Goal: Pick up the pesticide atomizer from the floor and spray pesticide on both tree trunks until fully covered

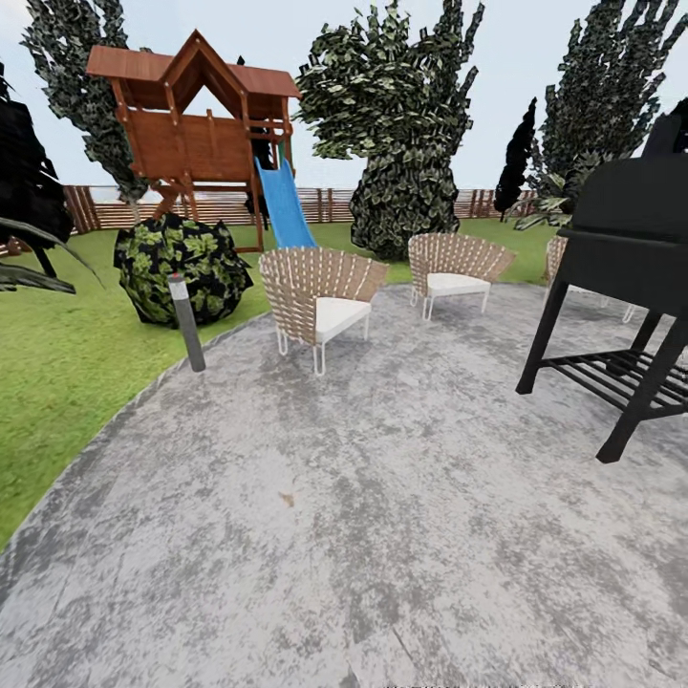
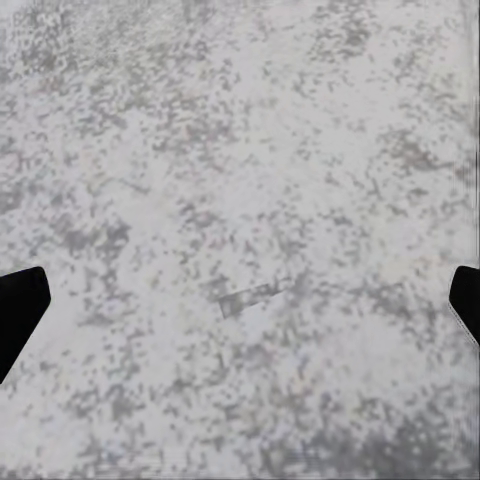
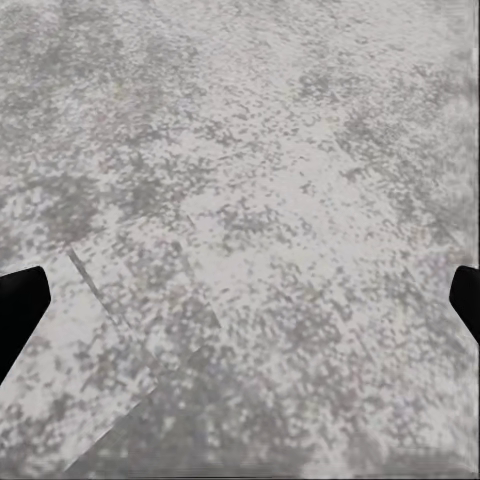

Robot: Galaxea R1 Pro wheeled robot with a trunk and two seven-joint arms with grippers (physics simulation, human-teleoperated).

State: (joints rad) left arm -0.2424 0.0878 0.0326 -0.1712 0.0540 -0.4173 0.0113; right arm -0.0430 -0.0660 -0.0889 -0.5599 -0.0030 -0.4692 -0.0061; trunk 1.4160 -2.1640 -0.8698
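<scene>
1. The left hand (image 2: 240, 310) points straight down, its two black fingertips (image 2: 18, 310) at opposite edges of the left wrist view, spread wide with nothing between them.
2. The right hand (image 3: 240, 310) points down likewise, fingertips (image 3: 20, 305) equally far apart and holding nothing.

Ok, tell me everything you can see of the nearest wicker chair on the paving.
The nearest wicker chair is a tub-shaped seat with a curved, fanned back of beige woven strips, a white cushion and thin pale metal legs. It stands upright near the grey stone paving's edge, close to the lawn, angled toward the head view's right. Nothing rests on it; a second similar chair stands apart behind it.
</scene>
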